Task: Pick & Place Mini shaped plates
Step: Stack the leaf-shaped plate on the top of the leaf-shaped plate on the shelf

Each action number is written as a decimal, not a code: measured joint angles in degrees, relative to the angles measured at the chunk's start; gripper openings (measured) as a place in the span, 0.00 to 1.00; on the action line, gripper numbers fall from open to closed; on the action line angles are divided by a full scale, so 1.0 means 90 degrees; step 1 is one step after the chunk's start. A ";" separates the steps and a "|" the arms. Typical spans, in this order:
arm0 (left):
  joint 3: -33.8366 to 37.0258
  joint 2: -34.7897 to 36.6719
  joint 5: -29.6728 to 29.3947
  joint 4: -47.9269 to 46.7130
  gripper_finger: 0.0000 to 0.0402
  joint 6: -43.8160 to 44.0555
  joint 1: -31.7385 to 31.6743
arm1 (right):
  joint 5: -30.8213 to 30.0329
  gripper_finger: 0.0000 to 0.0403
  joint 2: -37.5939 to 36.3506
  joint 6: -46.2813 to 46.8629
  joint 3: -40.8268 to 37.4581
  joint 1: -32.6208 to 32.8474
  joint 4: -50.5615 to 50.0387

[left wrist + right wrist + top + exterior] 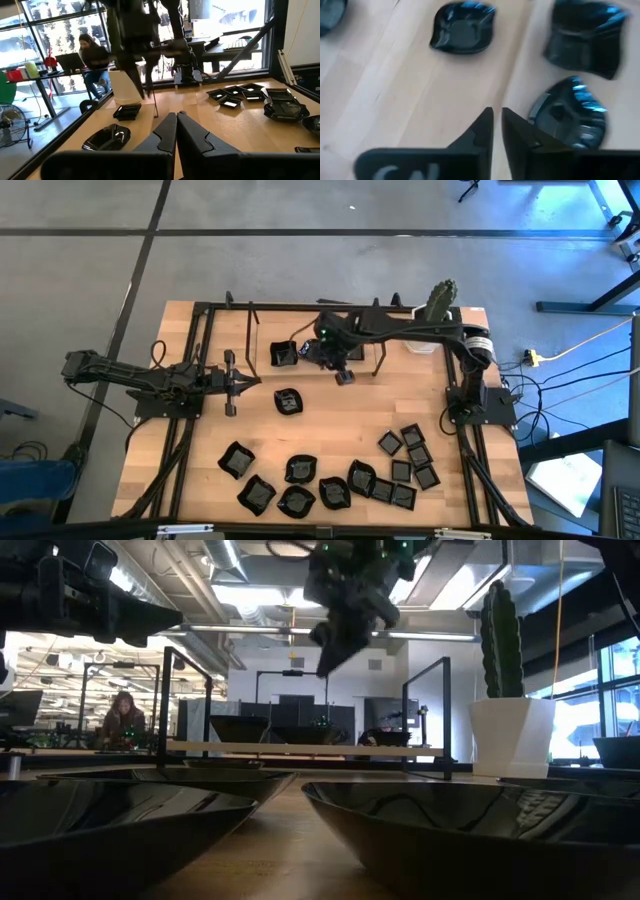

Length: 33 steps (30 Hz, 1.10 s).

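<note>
Plates point(330, 480) are what I am sorting today, and most of the mini shaped plates are sitting in a loose crowd on the wooden table point(330, 430), well away from the right claw point(345, 377) on the side nearest the table's front edge. I am hanging that claw above the wood rather than resting it, and the low view is showing it well clear of the surface. Its fingers are drawn almost together and are pinching nothing; I am judging this a hover between grabs.

Through its own camera I am seeing four glossy black dishes below the claw: a wavy-rimmed dish point(462, 31) lying apart across bare wood, a rounded dish point(570, 112) just beside one fingertip, a squarish dish point(582, 42) beyond that, and one cut off at the corner of the view. None is touching the fingers. The rounded one is looking like the natural next target, since it is lying closest, but I am needing wider fingers first to straddle its rim.

The left claw point(250, 383) is waiting pressed shut, level with the right claw and well to its side, parked there to stay out of the way. The white cactus pot point(438, 305) is standing behind the right arm, clear of the work.
</note>
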<state>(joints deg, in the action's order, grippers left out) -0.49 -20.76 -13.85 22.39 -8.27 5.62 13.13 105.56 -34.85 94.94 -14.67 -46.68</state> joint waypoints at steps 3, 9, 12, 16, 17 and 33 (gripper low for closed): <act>0.0000 0.0001 -0.0002 0.0002 0.01 0.0000 0.0001 | -0.0003 0.17 0.0096 -0.0274 -0.0235 0.0005 0.0181; -0.0001 0.0000 -0.0015 0.0002 0.01 -0.0061 -0.0001 | -0.0015 0.31 0.0107 -0.0153 -0.0751 -0.0005 0.1428; 0.0000 0.0000 -0.0015 0.0001 0.02 -0.0067 0.0000 | -0.0186 0.36 0.0107 -0.0130 -0.0980 0.0005 0.1842; 0.0000 0.0001 -0.0017 -0.0002 0.02 -0.0061 -0.0002 | -0.0600 0.40 0.0107 -0.0006 -0.1291 0.0039 0.2197; -0.0001 0.0000 -0.0017 -0.0001 0.01 -0.0061 -0.0002 | -0.0620 0.41 0.0107 0.0025 -0.1347 0.0041 0.2247; 0.0000 0.0001 -0.0015 -0.0002 0.01 -0.0051 0.0001 | -0.0838 0.42 0.0148 0.0371 -0.1548 0.0024 0.2562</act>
<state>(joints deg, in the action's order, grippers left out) -0.49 -20.75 -13.98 22.37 -8.73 5.63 5.58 106.89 -31.51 81.01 -14.46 -23.63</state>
